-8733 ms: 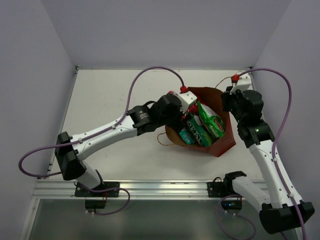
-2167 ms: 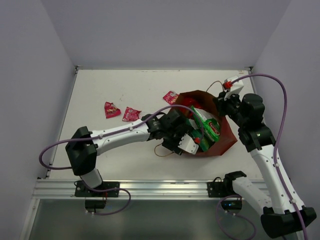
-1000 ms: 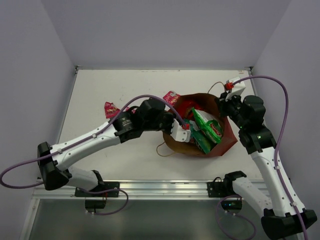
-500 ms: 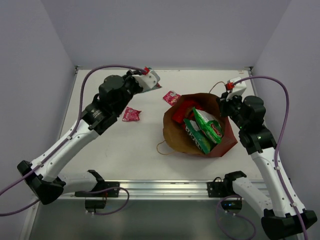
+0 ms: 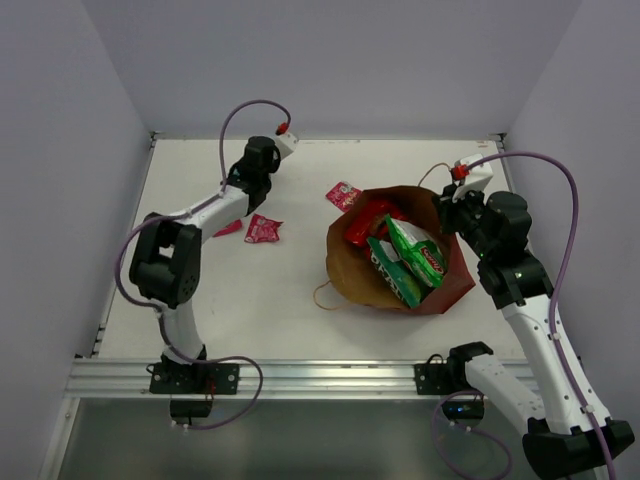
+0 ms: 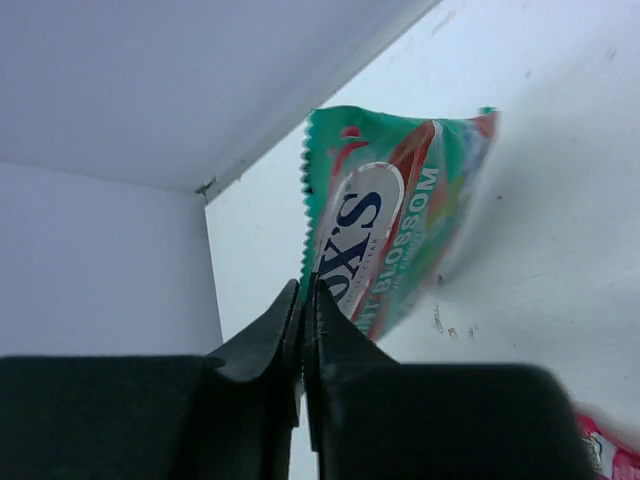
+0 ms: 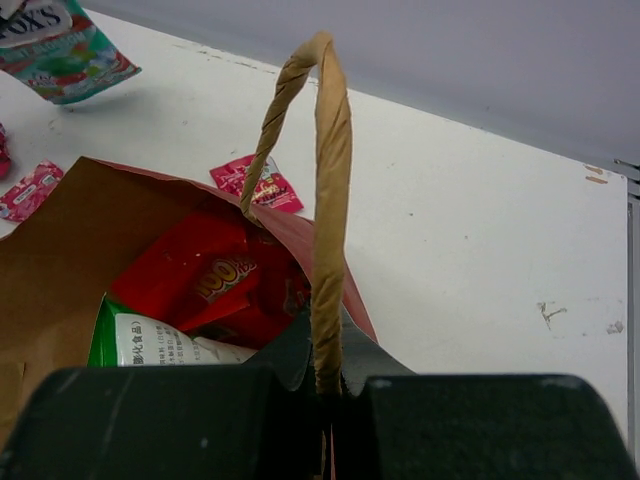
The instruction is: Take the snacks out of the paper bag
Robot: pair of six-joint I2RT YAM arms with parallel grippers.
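The brown paper bag (image 5: pixel 352 272) lies open at centre right. Inside it are a red packet (image 5: pixel 368 219) and two green-and-white packets (image 5: pixel 416 250). My right gripper (image 5: pixel 446 214) is shut on the bag's twine handle (image 7: pixel 326 220), which runs up from between its fingers (image 7: pixel 328 375). My left gripper (image 5: pixel 256 176) reaches to the far left of the table. Its jaws (image 6: pixel 308 290) are pinched on the serrated edge of a teal snack packet (image 6: pixel 392 215), which hangs just above the table. Under the left arm the top view hides this packet. It also shows at the right wrist view's top left corner (image 7: pixel 58 48).
Two small pink-red packets lie on the table, one (image 5: pixel 263 230) near the left arm and one (image 5: pixel 343 194) behind the bag. A third (image 5: pixel 227 229) peeks out from under the left arm. Walls close the table at the back and on both sides.
My left arm has pulled out of the bag with the teal packet and swung to the far left, then lowered it toward the table. The right arm and the bag have stayed put.
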